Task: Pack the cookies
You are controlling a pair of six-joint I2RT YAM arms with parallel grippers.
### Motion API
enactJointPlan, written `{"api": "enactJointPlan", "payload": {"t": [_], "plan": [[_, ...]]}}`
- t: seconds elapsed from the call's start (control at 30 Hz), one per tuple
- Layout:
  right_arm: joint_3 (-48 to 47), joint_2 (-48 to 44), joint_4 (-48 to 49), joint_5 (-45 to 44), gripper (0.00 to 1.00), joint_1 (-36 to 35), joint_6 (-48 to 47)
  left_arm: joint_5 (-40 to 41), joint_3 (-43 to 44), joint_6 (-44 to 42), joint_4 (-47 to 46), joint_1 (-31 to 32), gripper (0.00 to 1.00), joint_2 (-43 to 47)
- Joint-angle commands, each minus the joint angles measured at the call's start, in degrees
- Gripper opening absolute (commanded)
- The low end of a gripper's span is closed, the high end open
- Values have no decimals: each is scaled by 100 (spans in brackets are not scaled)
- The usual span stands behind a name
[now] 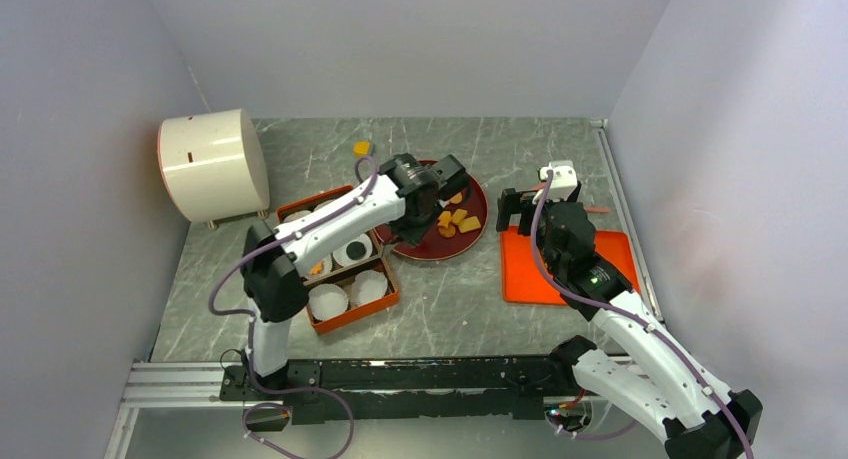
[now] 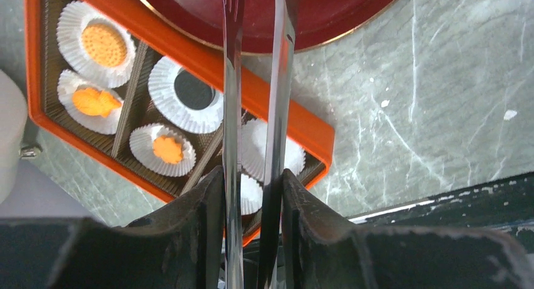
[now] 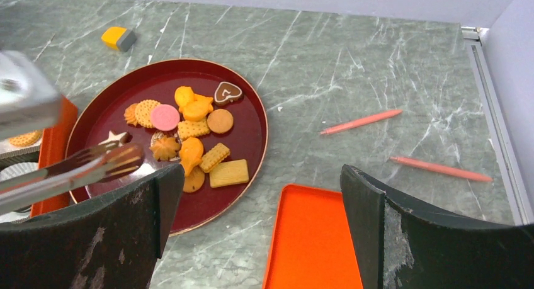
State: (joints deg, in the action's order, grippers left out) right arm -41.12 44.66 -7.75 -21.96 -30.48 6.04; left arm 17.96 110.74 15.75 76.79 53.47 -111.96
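- A grey marble table (image 1: pixel 450 309) stands between pale walls.
- The cookies (image 3: pixel 189 128) lie heaped on a dark red plate (image 3: pixel 252 150) in the middle of the table.
- The left gripper (image 2: pixel 252 175) is clamped on metal tongs (image 3: pixel 94 163). Their tips hover over the plate's left part and seem empty.
- The right gripper (image 3: pixel 261 201) gapes wide, holding nothing, above an orange lid (image 3: pixel 315 238) just right of the plate.
- Left of the plate, an orange box (image 2: pixel 296 122) holds paper cups (image 2: pixel 160 81), some filled and some bare.
- The step in hand is likely picking a cookie. Next, the tips should straddle one cookie and squeeze gently.
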Motion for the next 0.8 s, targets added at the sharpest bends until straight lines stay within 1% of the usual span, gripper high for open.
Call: {"api": "enactJointPlan", "payload": {"t": [0.0,0.1,0.37,0.6,0.77], "plan": [[-142,11,84,115,100,15,90,252,-253,44,268,36,31,778],[-146,40,124,155,100,18,127,288,-534,191,353,34,30,1113],[-172,72,159,258,100,16,279,-30,-1408,513,369,35,29,2055],[-285,145,127,258,100,13,301,-499,-2070,628,364,35,29,2763],[-317,164,107,201,100,16,318,-807,-2432,662,377,38,28,3101]]}}
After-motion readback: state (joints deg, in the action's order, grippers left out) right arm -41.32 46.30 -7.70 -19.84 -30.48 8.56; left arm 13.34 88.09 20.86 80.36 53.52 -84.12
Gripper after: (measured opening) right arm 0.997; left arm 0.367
